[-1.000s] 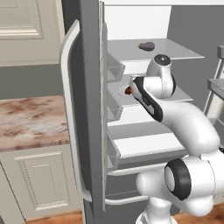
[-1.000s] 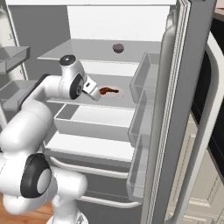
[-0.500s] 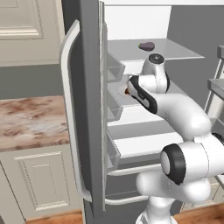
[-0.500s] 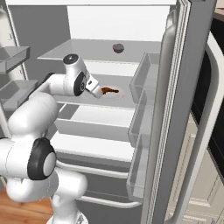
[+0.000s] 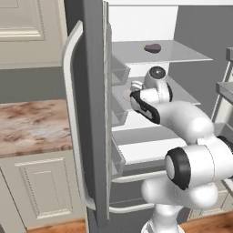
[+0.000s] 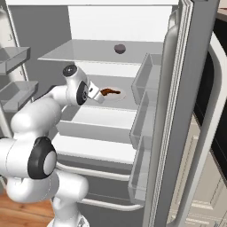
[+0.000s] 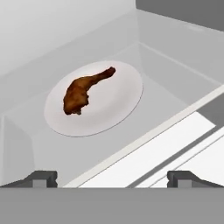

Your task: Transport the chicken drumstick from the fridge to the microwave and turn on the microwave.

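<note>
A reddish-brown chicken drumstick (image 7: 84, 91) is seen lying on a round white plate (image 7: 122, 105), with its thick end toward the lower left of the hand view and its thin bone end pointing to the upper right. The plate is set on a clear middle shelf (image 7: 175, 92) inside the open fridge (image 6: 106, 26), whose interior is white. In the right base view the drumstick (image 6: 110, 92) is found on the same plate (image 6: 119, 96), just beyond the gripper (image 6: 95, 93), which is held apart from the food and not touching it. In the hand view the two dark fingertips (image 7: 41, 177) are seen wide apart at the bottom corners, with nothing between them, so the claw is spread and empty. The white arm (image 5: 182, 118) is reached into the fridge at shelf height. On the shelf above, a small dark purple item (image 6: 119, 48) is placed by itself. Grey door bins (image 6: 146, 115) are stacked along the inside of the open right door, and the left door is fitted with a long curved light-grey handle (image 5: 73, 113). Beside that door a marbled brown countertop (image 5: 27, 127) is seen over cream cabinet fronts (image 5: 41, 191).
</note>
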{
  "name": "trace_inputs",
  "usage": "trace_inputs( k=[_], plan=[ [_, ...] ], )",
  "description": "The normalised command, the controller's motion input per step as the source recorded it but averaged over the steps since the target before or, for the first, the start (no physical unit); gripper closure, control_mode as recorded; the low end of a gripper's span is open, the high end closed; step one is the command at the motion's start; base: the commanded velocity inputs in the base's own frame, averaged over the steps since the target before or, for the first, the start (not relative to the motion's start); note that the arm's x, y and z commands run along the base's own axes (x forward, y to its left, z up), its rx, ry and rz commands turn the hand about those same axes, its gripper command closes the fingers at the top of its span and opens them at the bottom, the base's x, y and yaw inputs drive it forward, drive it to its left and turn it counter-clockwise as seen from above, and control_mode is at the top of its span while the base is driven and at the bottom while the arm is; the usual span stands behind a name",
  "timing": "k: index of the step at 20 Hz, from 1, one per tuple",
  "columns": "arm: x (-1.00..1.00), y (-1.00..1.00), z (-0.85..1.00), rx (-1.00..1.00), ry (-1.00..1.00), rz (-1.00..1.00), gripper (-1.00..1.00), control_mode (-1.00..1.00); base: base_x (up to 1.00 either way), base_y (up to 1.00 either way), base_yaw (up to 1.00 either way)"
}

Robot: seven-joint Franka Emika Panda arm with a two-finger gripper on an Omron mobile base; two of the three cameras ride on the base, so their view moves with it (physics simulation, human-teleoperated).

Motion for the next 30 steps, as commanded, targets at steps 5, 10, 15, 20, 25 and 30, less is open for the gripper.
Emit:
trace_inputs(
  k=[5,10,15,20,25,30],
  plan=[
    [0.16,0.00,0.02,0.00,0.10,-0.03,-1.00,-1.00,0.00,0.00,0.00],
    [0.22,0.00,0.00,0.00,0.08,-0.03,-1.00,-1.00,0.00,0.00,0.00],
    [0.30,0.00,-0.03,0.00,0.01,-0.04,-1.00,-1.00,0.00,0.00,0.00],
    [0.27,0.00,-0.12,-0.02,0.00,-0.04,-1.00,-1.00,0.00,0.00,0.00],
    [0.26,0.00,-0.08,-0.02,0.00,-0.04,-1.00,-1.00,0.00,0.00,0.00],
    [0.31,0.00,-0.20,-0.03,0.00,0.00,-1.00,-1.00,0.00,0.00,0.00]
  ],
)
